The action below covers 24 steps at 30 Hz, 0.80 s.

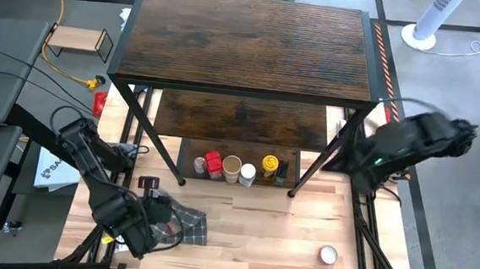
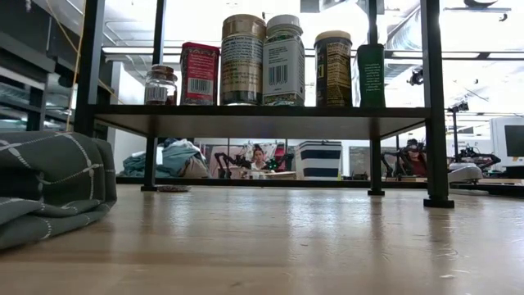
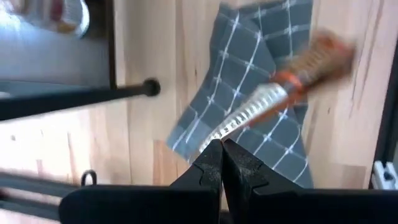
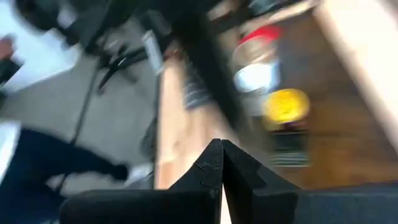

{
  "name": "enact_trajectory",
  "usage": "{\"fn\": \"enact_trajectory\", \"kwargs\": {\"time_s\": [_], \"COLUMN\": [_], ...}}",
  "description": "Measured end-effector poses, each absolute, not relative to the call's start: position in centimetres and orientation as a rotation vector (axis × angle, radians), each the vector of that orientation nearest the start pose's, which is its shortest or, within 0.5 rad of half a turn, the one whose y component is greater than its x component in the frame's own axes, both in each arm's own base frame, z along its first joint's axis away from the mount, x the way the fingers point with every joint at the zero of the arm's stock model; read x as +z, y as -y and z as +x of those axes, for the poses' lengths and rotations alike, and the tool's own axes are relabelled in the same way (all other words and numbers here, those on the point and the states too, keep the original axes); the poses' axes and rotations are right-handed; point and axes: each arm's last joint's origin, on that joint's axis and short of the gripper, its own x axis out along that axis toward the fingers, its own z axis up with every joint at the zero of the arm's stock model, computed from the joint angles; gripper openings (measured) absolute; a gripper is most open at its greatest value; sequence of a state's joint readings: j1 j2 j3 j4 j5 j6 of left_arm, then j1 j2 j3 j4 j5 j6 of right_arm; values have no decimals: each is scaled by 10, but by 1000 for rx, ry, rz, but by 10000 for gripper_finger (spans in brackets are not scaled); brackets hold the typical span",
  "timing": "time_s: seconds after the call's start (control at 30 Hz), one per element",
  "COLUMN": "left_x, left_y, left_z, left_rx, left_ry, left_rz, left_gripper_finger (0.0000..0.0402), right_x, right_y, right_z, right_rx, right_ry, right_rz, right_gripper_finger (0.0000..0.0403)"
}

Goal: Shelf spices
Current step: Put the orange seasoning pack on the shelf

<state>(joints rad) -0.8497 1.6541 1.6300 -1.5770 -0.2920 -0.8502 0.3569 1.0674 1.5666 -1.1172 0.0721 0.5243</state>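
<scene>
Left gripper (image 3: pixel 222 163): fingers together, holding a long thin item by its tip, above checked cloth (image 3: pixel 261 93). Item's brown end hangs above cloth. Right gripper (image 4: pixel 221 163): fingers together, beside shelf (image 1: pixel 246 42). Remaining spices (image 1: pixel 238 166) stand well ahead of left gripper, on lowest tier. White-lidded jar on light wood table (image 1: pixel 284 231).

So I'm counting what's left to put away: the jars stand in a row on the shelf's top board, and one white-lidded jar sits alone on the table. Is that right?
Not quite. The jars stand in a row on the bottom board of the shelf, not the top one, which is bare in the high view. The rest holds: one white-lidded jar sits alone on the table.
</scene>
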Motion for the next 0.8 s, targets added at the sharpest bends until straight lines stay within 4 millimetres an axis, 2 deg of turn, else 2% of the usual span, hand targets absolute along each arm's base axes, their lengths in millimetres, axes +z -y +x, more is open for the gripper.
{"fn": "enact_trajectory", "kwargs": {"time_s": [0.17,0.33,0.5,0.63,0.8], "left_x": [332,321,314,315,315], "left_y": [214,225,234,242,249], "left_z": [205,216,224,228,227], "left_rx": [92,57,70,55,55], "left_ry": [-1332,-1337,-1280,-1191,-1116], "left_rz": [219,297,272,245,267], "left_gripper_finger": [0,0,0,0,0], "right_x": [422,389,360,343,325], "right_y": [-93,-133,-168,-195,-233], "right_z": [195,229,243,243,250], "right_rx": [331,360,360,370,411], "right_ry": [-690,-793,-936,-1017,-1030], "right_rz": [419,429,422,448,548], "right_gripper_finger": [0,0,0,0,0]}}
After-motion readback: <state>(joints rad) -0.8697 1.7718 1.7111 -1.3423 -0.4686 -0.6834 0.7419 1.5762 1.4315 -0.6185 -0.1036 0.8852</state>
